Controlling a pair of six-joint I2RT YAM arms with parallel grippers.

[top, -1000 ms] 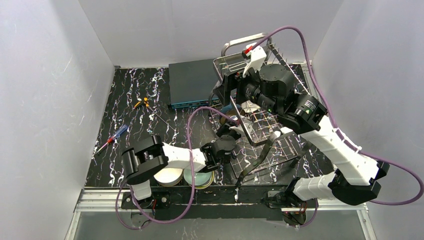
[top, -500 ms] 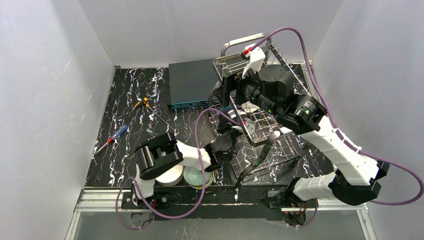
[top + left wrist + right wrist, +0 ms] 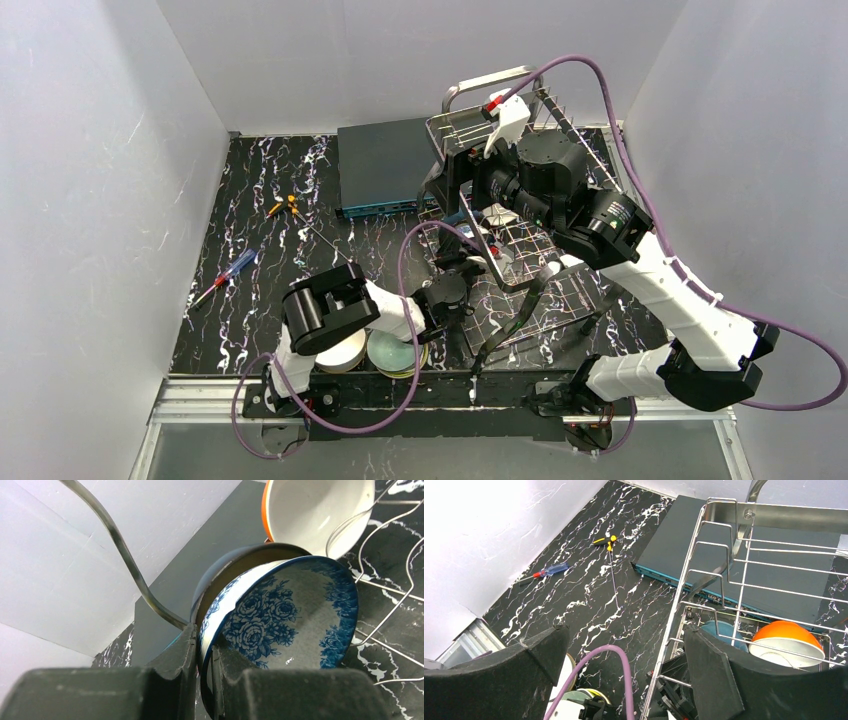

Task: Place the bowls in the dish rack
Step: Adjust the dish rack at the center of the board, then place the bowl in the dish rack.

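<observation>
From above, the right arm covers most of the rack, hiding whatever sits in its middle, and that arm's fingers are lost under its own wrist. The left arm hides part of the cream bowl and the pale green bowl at the bench's near edge.

In the left wrist view, the left fingers are a dark blur cut off at the bottom. They hide the lower rim of the blue-flowered bowl, and the white bowl runs off the top.

In the right wrist view, the right fingers are blurred and cropped. A blue shape behind the wires is too hidden to name.
</observation>
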